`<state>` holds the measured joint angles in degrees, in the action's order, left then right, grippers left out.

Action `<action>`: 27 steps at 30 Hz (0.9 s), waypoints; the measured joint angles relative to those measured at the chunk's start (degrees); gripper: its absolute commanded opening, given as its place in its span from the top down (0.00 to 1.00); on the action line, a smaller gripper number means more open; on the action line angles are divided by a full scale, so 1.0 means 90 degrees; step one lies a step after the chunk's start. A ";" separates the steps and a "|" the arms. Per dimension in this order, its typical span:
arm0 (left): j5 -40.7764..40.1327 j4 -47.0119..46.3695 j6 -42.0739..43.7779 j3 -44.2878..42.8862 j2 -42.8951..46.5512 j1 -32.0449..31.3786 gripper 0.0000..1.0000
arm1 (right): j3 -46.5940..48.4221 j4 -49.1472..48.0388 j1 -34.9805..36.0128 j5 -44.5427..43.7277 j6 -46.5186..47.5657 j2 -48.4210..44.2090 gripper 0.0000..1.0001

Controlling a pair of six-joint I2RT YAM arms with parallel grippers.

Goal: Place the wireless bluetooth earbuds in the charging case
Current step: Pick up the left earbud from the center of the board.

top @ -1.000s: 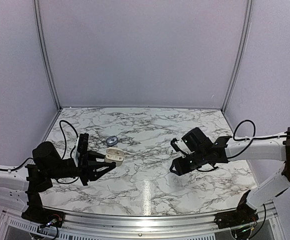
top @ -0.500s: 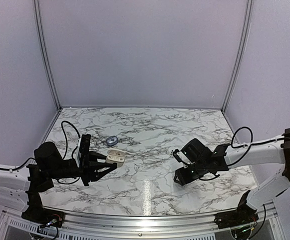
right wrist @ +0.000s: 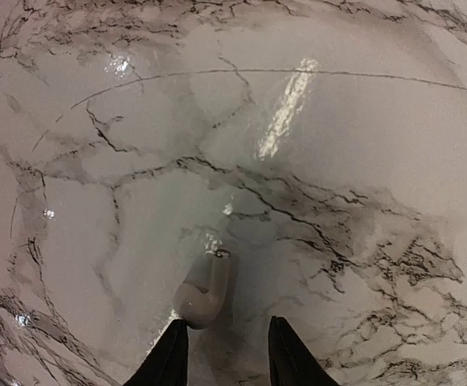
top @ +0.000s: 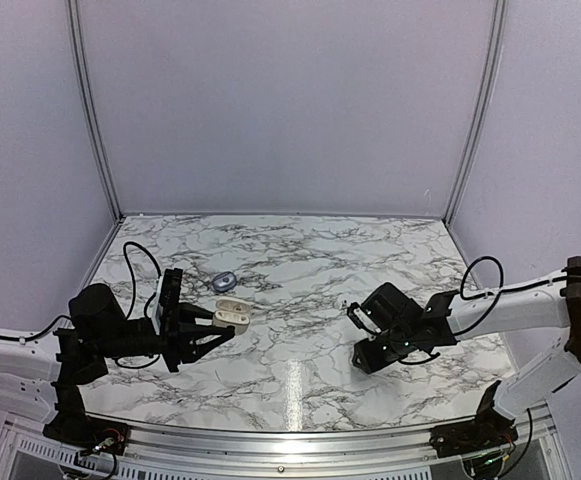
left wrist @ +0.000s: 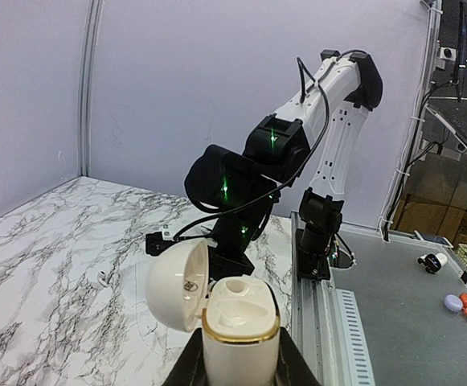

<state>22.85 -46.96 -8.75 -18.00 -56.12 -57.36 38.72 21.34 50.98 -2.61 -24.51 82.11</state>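
Left arm [top: 5, 352] and right arm [top: 515, 303] white-linked, black at joints — black left gripper [top: 222, 328], right gripper [right wrist: 227, 326] — looping black cables [top: 467, 272], green lights [left wrist: 225, 186].

The case [left wrist: 241, 320] stands upright in the left gripper [left wrist: 239, 358] over the left part of the table [top: 300, 250], lid swung aside. Behind it a small oval thing [top: 223, 281] lies on the table. Well to the right, an earbud [right wrist: 203, 293] lies on the table just ahead of the right gripper [right wrist: 227, 342].

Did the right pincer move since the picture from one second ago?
Yes. In the top view the right pincer has shifted toward the near rail of the table.
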 measured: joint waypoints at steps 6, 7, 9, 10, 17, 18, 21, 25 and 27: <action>0.0000 -0.0010 0.0000 0.0000 -0.0036 0.0000 0.97 | 0.0002 0.0080 -0.0080 -0.0282 0.0007 0.0000 0.67; 0.0000 -0.0015 0.0000 0.0000 -0.0051 0.0000 0.97 | 0.0002 0.0090 -0.0112 -0.0313 0.0010 -0.0005 0.67; 0.0000 -0.0019 0.0000 0.0000 -0.0066 0.0000 0.97 | 0.0002 0.0134 -0.0185 -0.0362 0.0027 -0.0044 0.67; 0.0000 -0.0024 0.0000 0.0000 -0.0066 0.0000 0.97 | 0.0002 0.0158 -0.0206 -0.0374 0.0039 -0.0085 0.67; 0.0000 -0.0041 0.0002 0.0000 -0.0066 0.0000 0.97 | 0.0002 0.0104 -0.0226 -0.0090 0.0228 -0.0508 0.64; 0.0000 -0.0039 0.0002 0.0000 -0.0066 0.0000 0.97 | 0.0002 0.0075 -0.0226 -0.0015 0.0233 -0.0537 0.64; 0.0002 -0.0041 0.0000 0.0000 -0.0066 0.0000 0.97 | 0.0002 0.0007 -0.0221 0.0240 0.0226 -0.0559 0.66; 0.0000 -0.0041 0.0000 0.0000 -0.0066 0.0000 0.97 | 0.0000 -0.0010 -0.0194 0.0350 0.0182 -0.0510 0.68; 0.0000 -0.0041 0.0000 0.0000 -0.0066 0.0000 0.97 | -0.0002 -0.0053 -0.0189 0.0389 0.0155 -0.0440 0.68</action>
<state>22.85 -47.33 -8.75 -18.00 -56.71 -57.36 38.70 20.86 49.28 0.89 -23.11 78.15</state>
